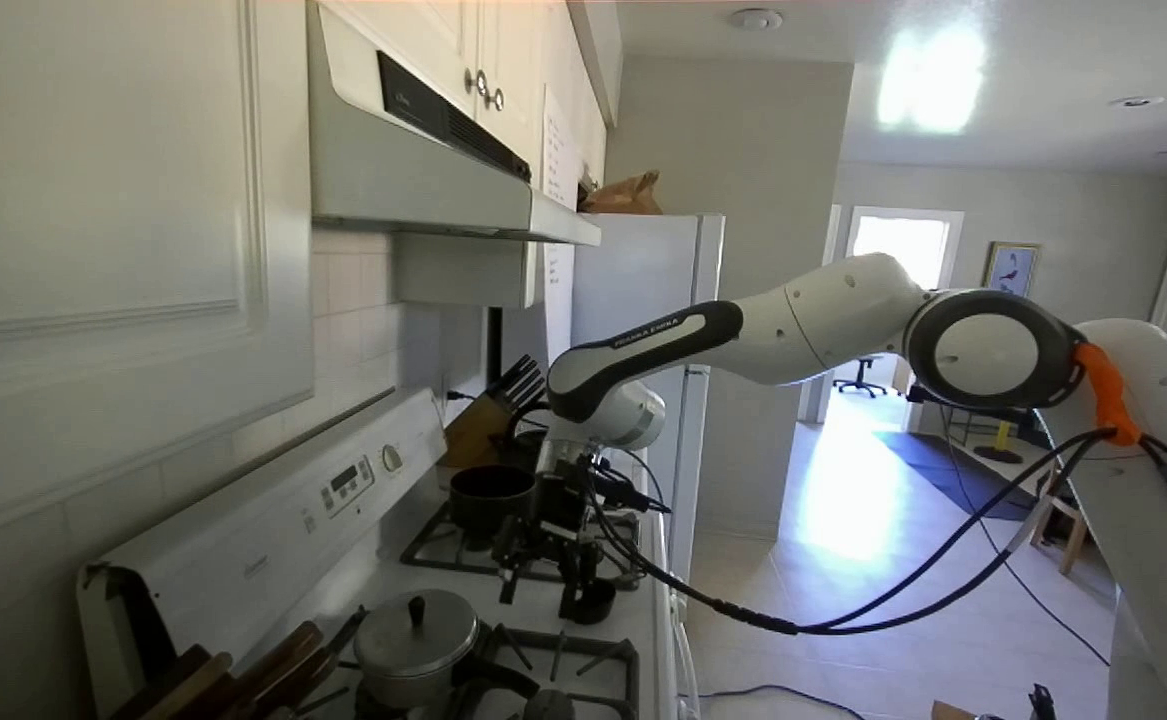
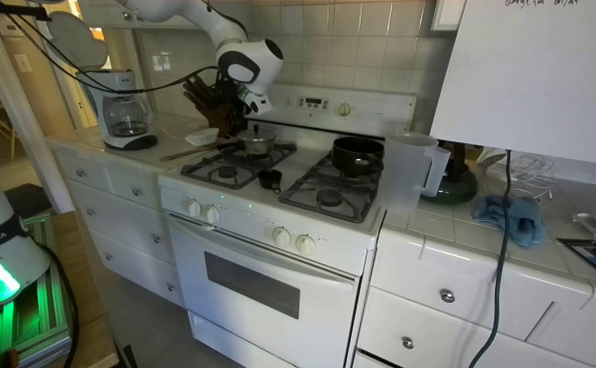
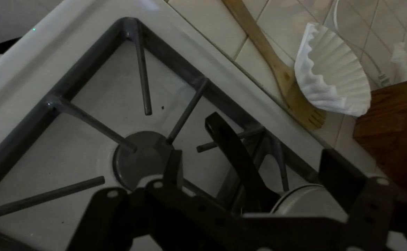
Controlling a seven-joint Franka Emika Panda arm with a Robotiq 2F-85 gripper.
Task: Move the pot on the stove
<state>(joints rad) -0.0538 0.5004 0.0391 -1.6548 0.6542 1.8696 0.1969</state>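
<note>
Seeing gripper (image 3: 252, 160) nearest in the wrist view, with fingers (image 3: 341, 177) wide apart, holding nothing. Next out, below and apart from it: pot (image 3: 309, 203), partly hidden behind a finger, with black handle (image 3: 238, 157) in sight through the gap. In both exterior views: lidded, sitting on the stove (image 2: 246, 223). Farthest, past the stove edge: wooden spatula (image 3: 276, 64), paper filter (image 3: 332, 73), knife block (image 3: 391, 129).

The white arm (image 1: 813, 315) stretches outward, wrist (image 1: 631, 415) turned down — the pincer (image 3: 253, 167) below, its fingers (image 3: 341, 179) spread apart.
</note>
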